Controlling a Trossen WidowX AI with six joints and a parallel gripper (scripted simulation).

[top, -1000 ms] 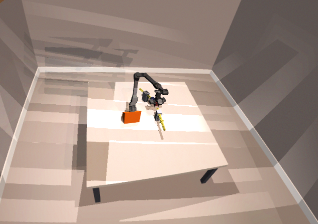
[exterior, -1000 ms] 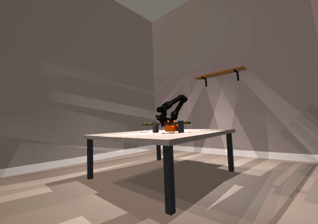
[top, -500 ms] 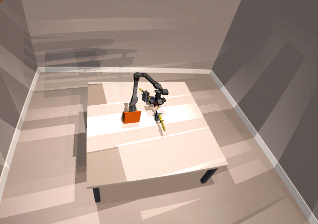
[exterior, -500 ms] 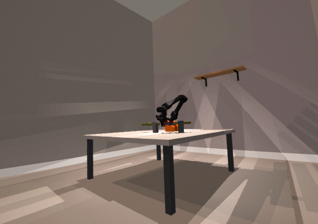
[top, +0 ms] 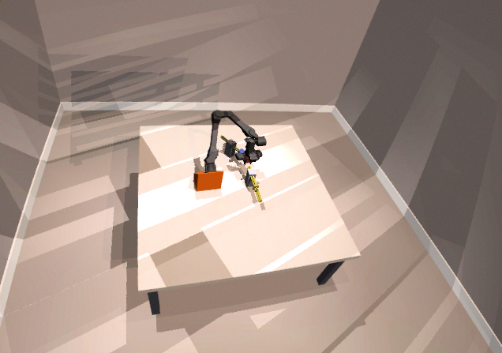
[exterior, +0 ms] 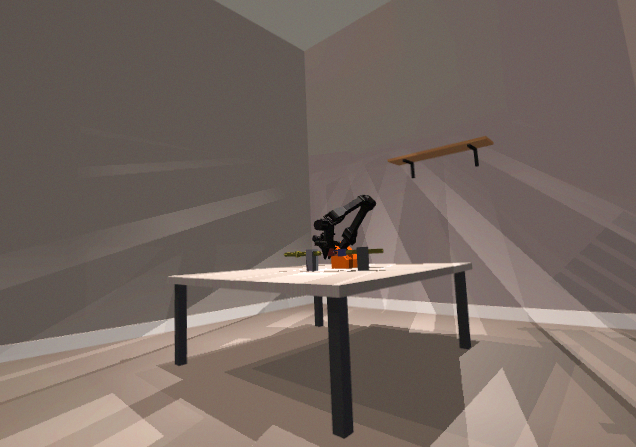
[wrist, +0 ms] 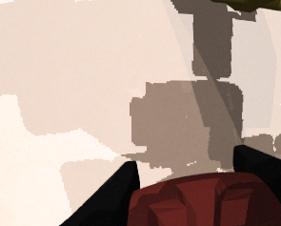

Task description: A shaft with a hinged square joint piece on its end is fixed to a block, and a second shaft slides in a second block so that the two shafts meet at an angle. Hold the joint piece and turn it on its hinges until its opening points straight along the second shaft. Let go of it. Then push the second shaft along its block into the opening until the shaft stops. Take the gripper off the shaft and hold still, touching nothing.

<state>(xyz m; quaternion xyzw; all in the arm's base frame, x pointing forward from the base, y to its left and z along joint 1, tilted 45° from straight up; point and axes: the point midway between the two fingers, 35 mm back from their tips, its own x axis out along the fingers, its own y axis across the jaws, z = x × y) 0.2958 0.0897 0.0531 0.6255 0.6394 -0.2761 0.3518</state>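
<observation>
One red joint piece (top: pixel 248 159) (exterior: pixel 331 252) (wrist: pixel 199 201) is pinched by the hand (top: pixel 248 163) (exterior: pixel 325 257) (wrist: pixel 186 163), apparently being turned; alignment with the second shaft (top: pixel 256 188) (exterior: pixel 295 254) (wrist: pixel 256 4) must come before release.

So the joint piece (top: pixel 248 160) (exterior: pixel 331 252) (wrist: pixel 204 201) looks like matt red plastic with faceted faces. Jaws (top: pixel 249 163) (exterior: pixel 326 256) are dull black, pretty smooth, could be plastic or coated metal, can't tell. Both shafts look yellow with a slight metallic sheen. Blocks seem flat grey and smooth. Bench (top: pixel 283 227) (exterior: pixel 257 282) has a pale, matt top, and that wall shelf (exterior: pixel 442 150) looks like plain wood.
</observation>
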